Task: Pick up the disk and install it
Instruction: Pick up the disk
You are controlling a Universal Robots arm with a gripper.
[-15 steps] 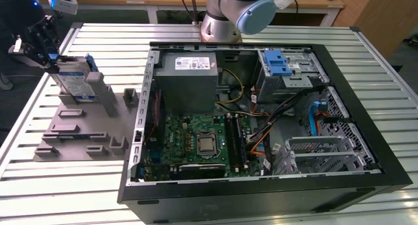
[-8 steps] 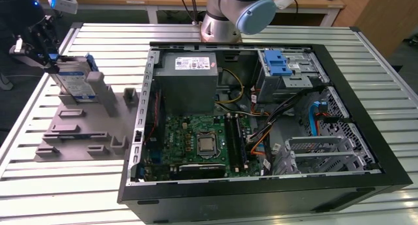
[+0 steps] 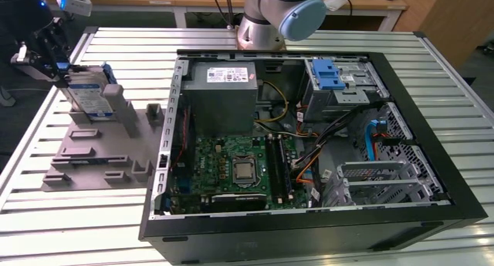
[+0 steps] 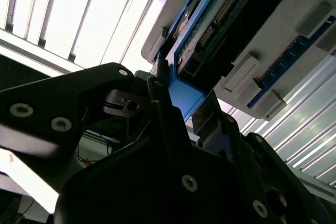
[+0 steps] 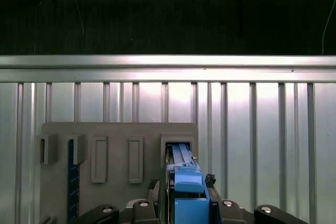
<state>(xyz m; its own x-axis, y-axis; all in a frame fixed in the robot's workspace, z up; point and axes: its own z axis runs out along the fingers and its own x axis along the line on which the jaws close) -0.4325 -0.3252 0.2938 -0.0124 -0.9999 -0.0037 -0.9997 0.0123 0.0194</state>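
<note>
**Exterior view.** The end effector (image 3: 48, 58), in the upper left of the frame, is closed on the upper edge of the disk (image 3: 87, 95). The disk stands on edge in a slot of the grey holder (image 3: 92, 162) on the slatted table (image 3: 69, 220), well apart from the open computer case (image 3: 309, 237) at centre. Its broad face carries a white-and-blue label. The step in hand is judged to be the pick-up. It calls for a straight pull along the slot, without tilt, so that the frame does not bind on the holder's posts. The grip should be firm enough that the disk cannot swing.

**Second wrist view.** The dark fingers (image 4: 163, 114) press on the blue plastic frame at the end of the disk (image 4: 215, 19). Beyond them lie the disk's dark circuit-board side and a row of connector pins.

**First wrist view.** The disk (image 5: 186, 179) appears edge-on, a thin slab capped by its blue frame and seated in one slot of the holder (image 5: 118, 129). The end effector (image 5: 185, 203) has a finger tight against each face. The hold looks centred, which should keep the disk square as it leaves the slot.
</note>
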